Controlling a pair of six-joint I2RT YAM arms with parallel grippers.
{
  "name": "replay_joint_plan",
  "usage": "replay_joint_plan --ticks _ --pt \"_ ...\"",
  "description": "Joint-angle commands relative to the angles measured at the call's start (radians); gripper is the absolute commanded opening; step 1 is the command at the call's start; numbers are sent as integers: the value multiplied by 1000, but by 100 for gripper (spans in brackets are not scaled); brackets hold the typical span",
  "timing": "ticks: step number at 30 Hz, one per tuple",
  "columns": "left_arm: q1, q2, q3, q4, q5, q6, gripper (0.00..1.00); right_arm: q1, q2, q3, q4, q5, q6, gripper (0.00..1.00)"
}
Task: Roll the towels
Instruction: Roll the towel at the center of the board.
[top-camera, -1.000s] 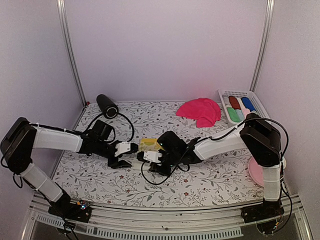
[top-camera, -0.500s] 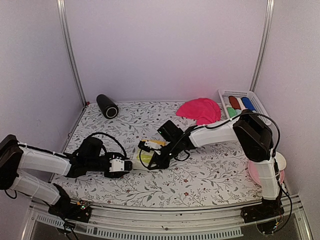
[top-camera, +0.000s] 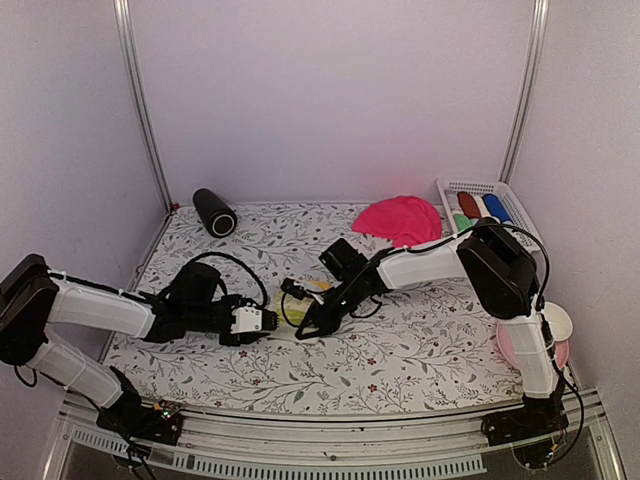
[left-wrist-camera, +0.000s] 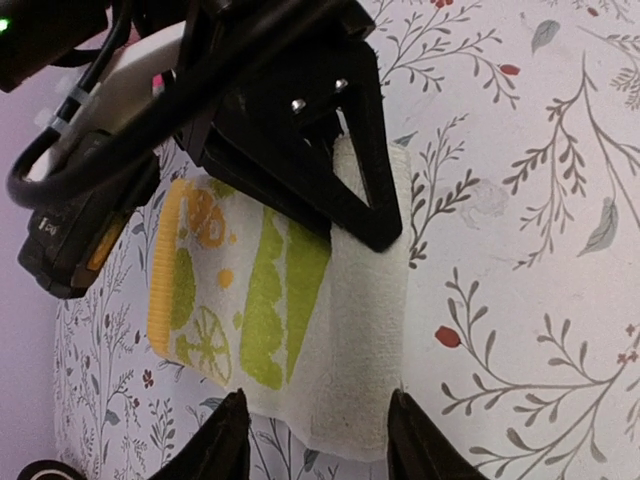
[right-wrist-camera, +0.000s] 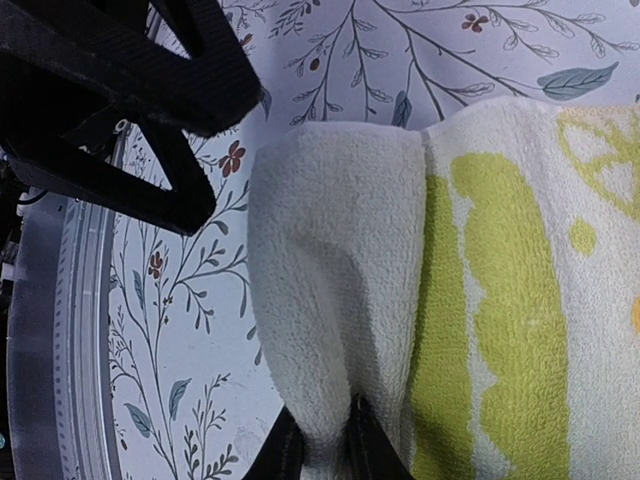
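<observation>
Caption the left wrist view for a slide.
Right hand pinches the folded edge of the lemon-print towel; open left hand flanks its end.

Right wrist view: lime-print towel (right-wrist-camera: 400, 250) crisp, terry loops legible, soft shadow in fold crease. Right gripper (right-wrist-camera: 320, 450) fingertips below towel dark, blurred. Table rail (right-wrist-camera: 50, 300) left of towel bowed by lens.
Left wrist view: towel sharp. Right gripper above it underexposed, detail lost in black. Left gripper (left-wrist-camera: 320, 445) fingertips below it soft-edged.
Top view: even diffuse light, violet-pink cast on walls (top-camera: 330, 100), shadows faint. Hot pink towel (top-camera: 398, 220) beyond lime-print towel oversaturated, folds washed out.
</observation>
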Motion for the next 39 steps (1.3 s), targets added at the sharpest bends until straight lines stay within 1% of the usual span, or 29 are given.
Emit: replay_joint_plan --ticks 1,9,13,17,19,25,26,27,28,30,32,33,34,39 --pt "-26 15 18 -52 36 9 46 -19 49 5 -72 -14 19 14" --pt "-57 63 37 -53 0 10 45 -21 52 8 -79 -18 17 14" --pt "-60 107 73 -60 -45 -20 42 -21 54 12 -82 -15 16 14" --pt "-63 150 101 -69 -77 -42 37 -21 52 17 -89 -15 14 14" --pt "-63 162 109 -79 -81 -45 30 -21 53 18 -93 -13 10 15" --pt "-75 196 157 -181 -53 -82 2 -23 48 19 -110 -11 -4 15" --pt "-78 204 173 -210 -42 -92 0 -25 45 18 -118 -13 -8 15" --pt "-79 213 190 -241 -32 -104 0 -28 40 15 -124 -13 -14 16" --pt "-79 223 213 -279 -18 -119 0 -31 34 11 -129 -13 -20 17" --pt "-78 252 268 -387 39 -146 0 -34 16 -2 -133 -4 -31 27" --pt "-72 290 335 -477 86 -168 0 -36 -13 -22 -133 26 -40 39" --pt "-67 311 358 -513 110 -178 0 -35 -33 -29 -133 41 -45 42" --pt "-60 340 380 -546 133 -185 0 -37 -53 -47 -130 58 -53 47" --pt "0 433 467 -651 230 -199 0 -35 -165 -146 -85 155 -97 55"
